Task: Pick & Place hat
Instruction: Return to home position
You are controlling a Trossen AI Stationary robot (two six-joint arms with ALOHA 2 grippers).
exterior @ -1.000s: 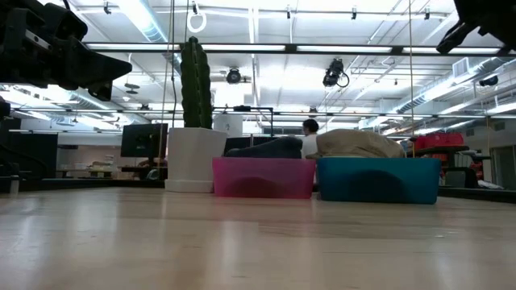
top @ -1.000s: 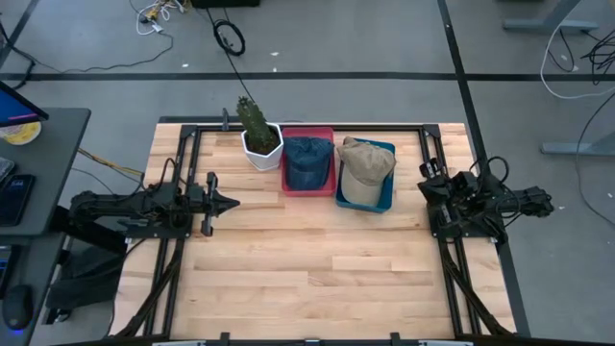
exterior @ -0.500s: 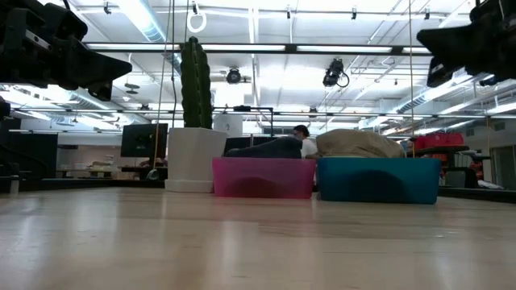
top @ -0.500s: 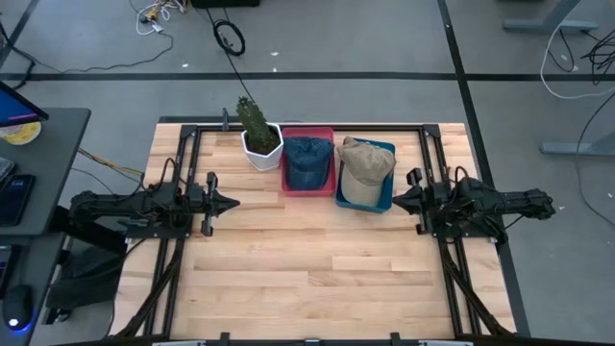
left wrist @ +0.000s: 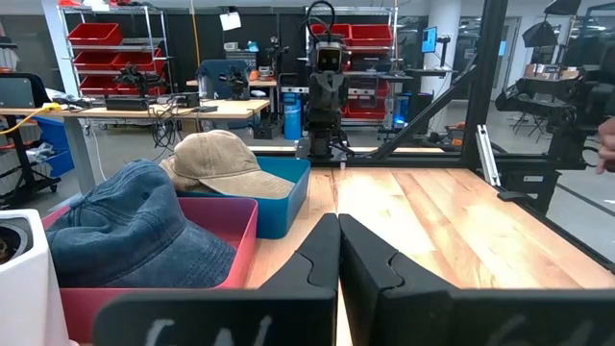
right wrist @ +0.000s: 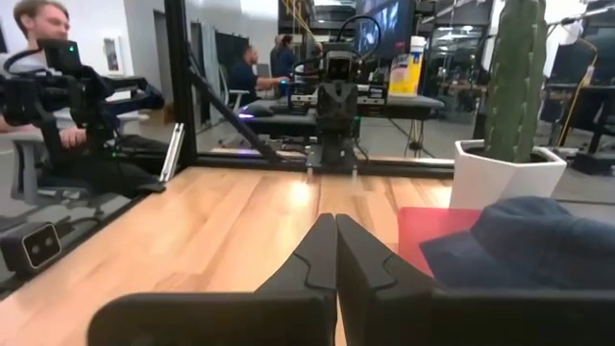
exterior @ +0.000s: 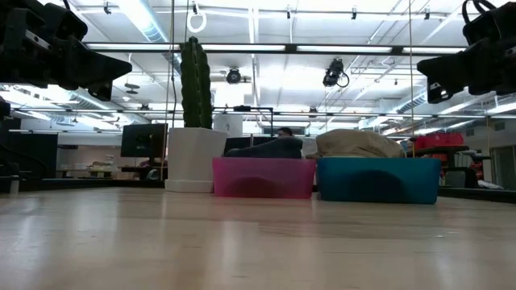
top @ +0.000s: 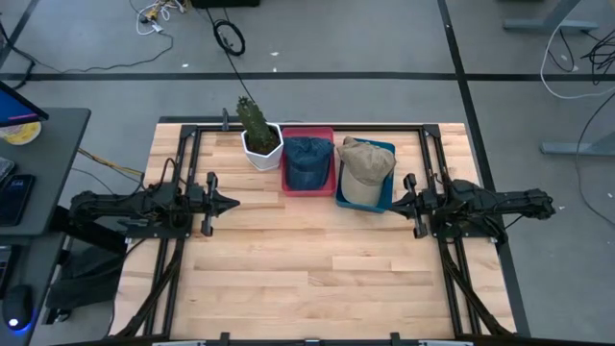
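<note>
A blue denim hat (top: 307, 157) lies in a pink-red bin (top: 307, 189) at the table's far side. A tan hat (top: 366, 163) lies in a blue bin (top: 386, 202) right of it, its crown bulging above the rim. My left gripper (top: 233, 203) hovers shut above the table's left part, pointing right, well left of the bins. My right gripper (top: 396, 203) hovers shut just near and right of the blue bin, pointing left. The left wrist view shows the denim hat (left wrist: 135, 235) and the tan hat (left wrist: 226, 163) beside its shut fingers (left wrist: 336, 252).
A cactus in a white pot (top: 259, 139) stands left of the pink-red bin on the far side. Black frame rails (top: 183, 250) run along the left and right sides under the arms. Bare wood (top: 307, 269) fills the middle and near part. People sit in the room beyond the table (right wrist: 43, 29).
My right arm has unfolded from the table's right edge and reached toward the left, bringing its gripper down beside the blue bin and turning it to point left. The left arm and both hats have stayed put.
</note>
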